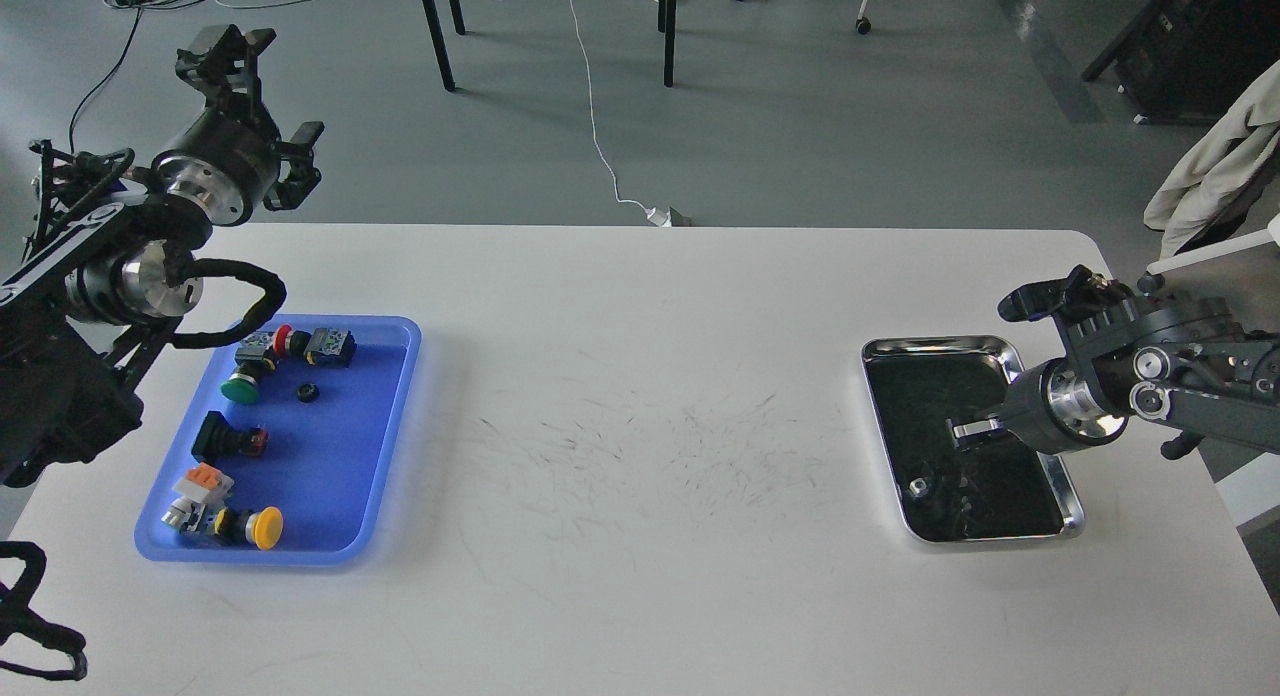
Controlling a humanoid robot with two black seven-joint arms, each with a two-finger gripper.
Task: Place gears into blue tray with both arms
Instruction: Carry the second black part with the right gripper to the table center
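The blue tray [395, 416] sits at the table's left. One small black gear [306, 393] lies in its upper middle, among coloured push-button switches. My left gripper [265, 104] is raised beyond the table's far left corner, well above the tray, open and empty. My right gripper [962, 433] hovers over the steel tray [1000, 348] on the right. Its fingers show pale against the tray's dark bottom, but I cannot make out anything held in them. A tiny ring-like reflection shows in the steel tray's near left part.
Several push-button switches lie in the blue tray: green [240, 386], red [283, 338] and yellow [265, 527] caps among them. The white table [640, 456] between the trays is bare. Chair legs and cables are on the floor behind it.
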